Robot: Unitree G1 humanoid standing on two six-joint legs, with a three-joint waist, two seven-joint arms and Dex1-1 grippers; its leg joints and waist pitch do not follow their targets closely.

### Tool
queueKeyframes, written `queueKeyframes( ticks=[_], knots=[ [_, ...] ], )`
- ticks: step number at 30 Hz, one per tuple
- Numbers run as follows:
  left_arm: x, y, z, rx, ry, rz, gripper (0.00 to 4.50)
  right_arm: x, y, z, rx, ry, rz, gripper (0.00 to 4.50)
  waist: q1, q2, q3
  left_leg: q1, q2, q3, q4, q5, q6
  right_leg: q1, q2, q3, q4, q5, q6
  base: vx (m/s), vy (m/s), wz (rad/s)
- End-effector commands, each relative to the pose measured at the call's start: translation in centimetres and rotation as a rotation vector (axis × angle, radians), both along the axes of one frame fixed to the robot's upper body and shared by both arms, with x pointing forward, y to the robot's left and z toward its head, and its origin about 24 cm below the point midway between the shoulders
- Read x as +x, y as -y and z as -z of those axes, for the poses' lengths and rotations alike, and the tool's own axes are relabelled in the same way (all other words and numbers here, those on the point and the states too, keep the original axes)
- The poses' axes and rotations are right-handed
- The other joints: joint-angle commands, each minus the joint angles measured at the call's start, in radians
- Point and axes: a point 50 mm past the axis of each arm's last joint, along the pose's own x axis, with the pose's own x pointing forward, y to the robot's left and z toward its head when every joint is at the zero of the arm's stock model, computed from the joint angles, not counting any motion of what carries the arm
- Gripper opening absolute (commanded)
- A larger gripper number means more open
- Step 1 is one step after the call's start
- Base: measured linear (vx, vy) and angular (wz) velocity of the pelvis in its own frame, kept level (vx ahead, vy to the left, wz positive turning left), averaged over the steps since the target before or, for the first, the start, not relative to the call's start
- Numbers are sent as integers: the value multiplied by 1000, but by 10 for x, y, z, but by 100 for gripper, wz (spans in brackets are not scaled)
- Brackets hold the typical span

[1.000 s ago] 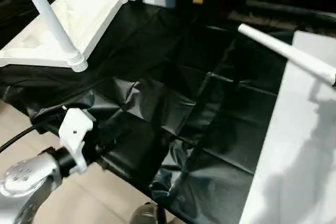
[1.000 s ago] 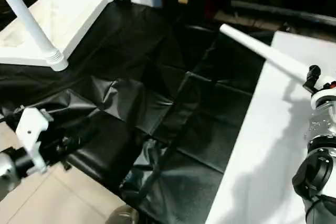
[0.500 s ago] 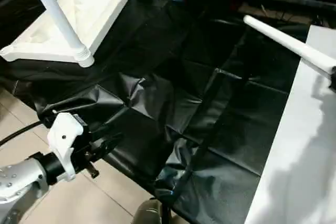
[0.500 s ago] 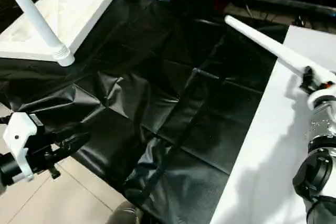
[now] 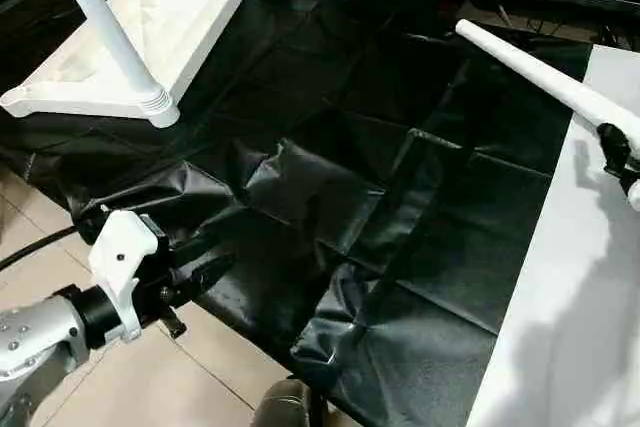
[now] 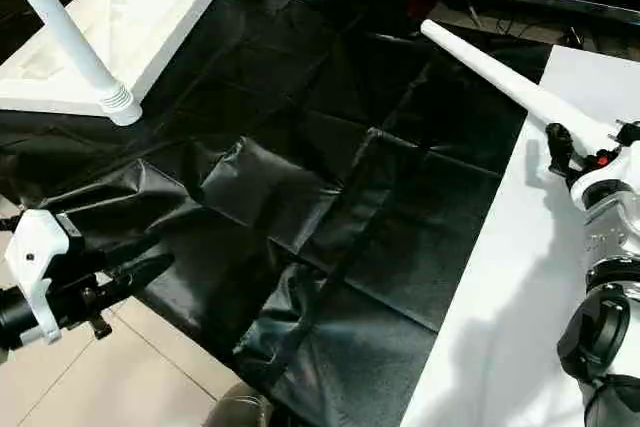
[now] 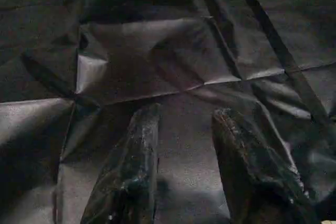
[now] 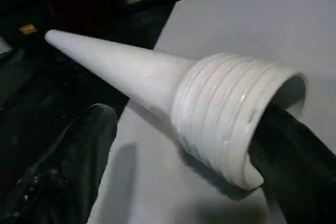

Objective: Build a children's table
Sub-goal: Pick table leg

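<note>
The children's table top [image 5: 175, 17] lies upside down at the far left, with white legs [image 5: 100, 22] standing up from its corner sockets. A loose tapered leg [image 5: 530, 72] lies at the right, its thick end over the white board [image 5: 570, 327]. My right gripper [image 6: 590, 142] is open and straddles that ribbed end [image 8: 231, 129]; one finger [image 8: 79, 156] stands clear of it and the other [image 8: 294, 150] is right against it. My left gripper [image 5: 215, 267] hangs open and empty over the near edge of the black sheet [image 7: 157, 61].
The crumpled black sheet [image 5: 330, 177] covers the work surface between the table top and the board. Tiled floor [image 5: 150, 387] shows below its near left edge. Dark furniture stands along the back.
My right gripper has moved down around the loose leg's thick end. The left arm has moved a little sideways over the sheet's near edge. The camera has shifted.
</note>
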Motion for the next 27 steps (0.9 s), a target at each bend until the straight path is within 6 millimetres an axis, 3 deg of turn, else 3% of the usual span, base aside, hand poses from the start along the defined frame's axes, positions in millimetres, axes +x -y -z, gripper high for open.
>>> queueKeyframes(
  ticks=[1, 2, 11, 27],
  knots=[
    [-2, -3, -1, 15, -5, -8, 178, 0, -7, 12, 25, -39, -27, 387, 4, -19, -51, 20, 54, -31, -63, -131, 135, 42, -85, 53, -88, -134, -230, 0, 0, 0],
    [-3, -2, -1, 15, -6, -8, 178, 0, -8, 13, 27, -37, -38, 381, 3, -24, -50, 19, 54, -31, -64, -128, 139, 42, -84, 53, -88, -133, -231, 0, 0, 0],
    [-4, -3, 0, 16, -10, -14, 178, 4, -19, 17, 28, -38, -101, 313, 5, -26, -48, 21, 57, -31, -67, -142, 131, 40, -86, 55, -89, -153, -232, 0, 0, 0],
    [-4, -3, -1, 18, -16, -13, 178, 7, -29, 23, 30, -50, -139, 182, 6, -19, -45, 23, 59, -32, -72, -162, 119, 38, -88, 57, -91, -168, -233, 0, 0, 0]
  ],
)
